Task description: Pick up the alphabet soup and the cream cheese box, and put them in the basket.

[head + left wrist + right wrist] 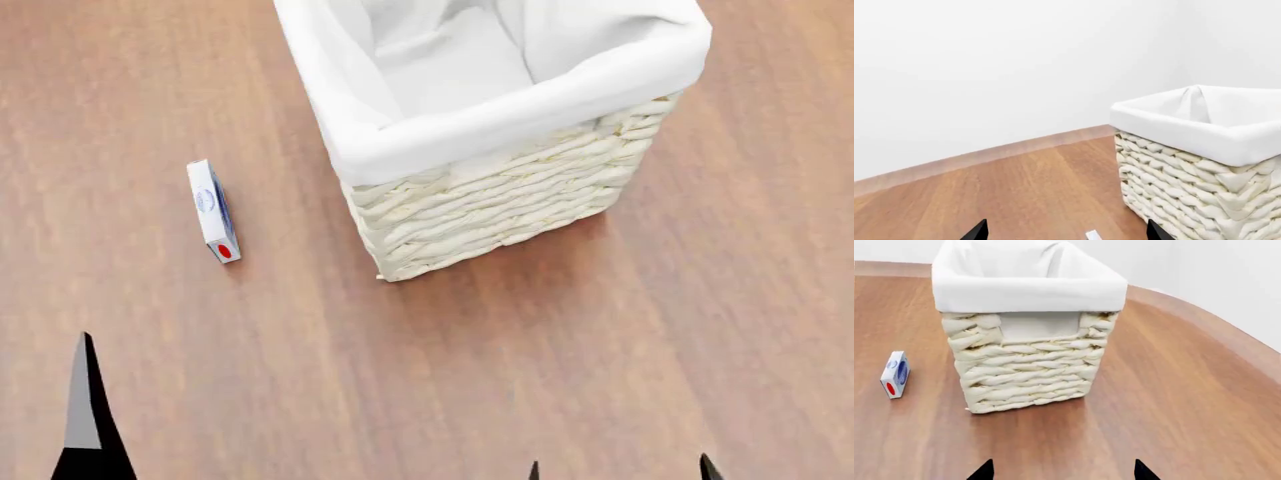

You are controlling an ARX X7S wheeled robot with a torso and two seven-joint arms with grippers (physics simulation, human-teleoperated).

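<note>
Left gripper shows only as one dark pointed fingertip at the lower left of the head view, low over the wooden table, holding nothing; in the left wrist view two black tips sit wide apart at the frame edge, so it is spread. A tiny white corner shows between those tips, too small to identify. Cream cheese box lies on the table ahead of the left gripper, well apart from it, standing on a long thin edge, red spot at the end nearer the robot, blue print on its side face. It is beside the basket, to the basket's left, with bare table between, not touching. Basket stands upright on the table in the upper middle of the head view, white cloth lining folded over the rim, only cloth visible inside. Right wrist view has the same layout: basket front-on, box off its left corner. Right gripper shows as two small dark tips at the bottom edge right of centre, with a clear gap, spread and holding nothing, near side of the basket and apart from it. Alphabet soup can not visible in any view.
</note>
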